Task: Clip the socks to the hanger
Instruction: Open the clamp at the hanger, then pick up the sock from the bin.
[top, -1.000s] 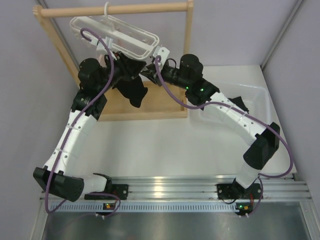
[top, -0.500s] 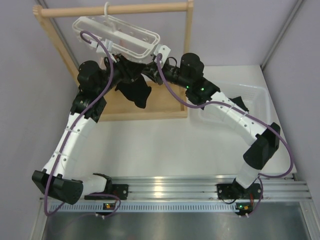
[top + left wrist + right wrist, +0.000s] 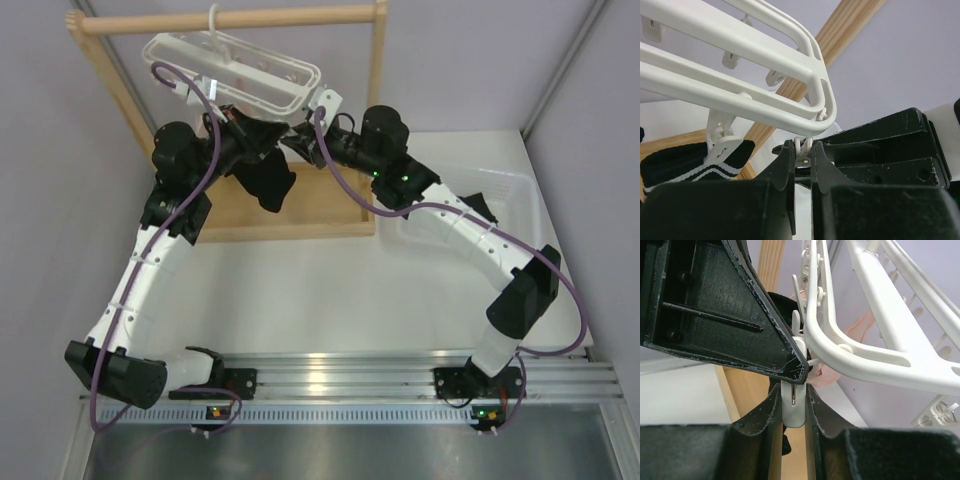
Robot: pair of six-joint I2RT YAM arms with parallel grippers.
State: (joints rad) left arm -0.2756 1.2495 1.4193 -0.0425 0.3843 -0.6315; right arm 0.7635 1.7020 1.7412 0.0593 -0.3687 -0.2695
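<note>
The left gripper point(image 3: 803, 150) is squeezing tight on a small white clip point(image 3: 793, 415), and the right gripper point(image 3: 793, 392) is pinching what looks like the same one, under the hanger point(image 3: 740, 92) end. A black sock point(image 3: 266, 182) is dangling just below, a striped cuff point(image 3: 675, 162) sitting in the next clip point(image 3: 722, 145); from above, the arms point(image 3: 150, 260) are hiding its hold. Behind, a blurred pink cloth point(image 3: 826, 374) is peeking out before the rack point(image 3: 290, 15).

White hanger point(image 3: 240, 60) tilted, black sock point(image 3: 266, 182) hanging beneath
</note>
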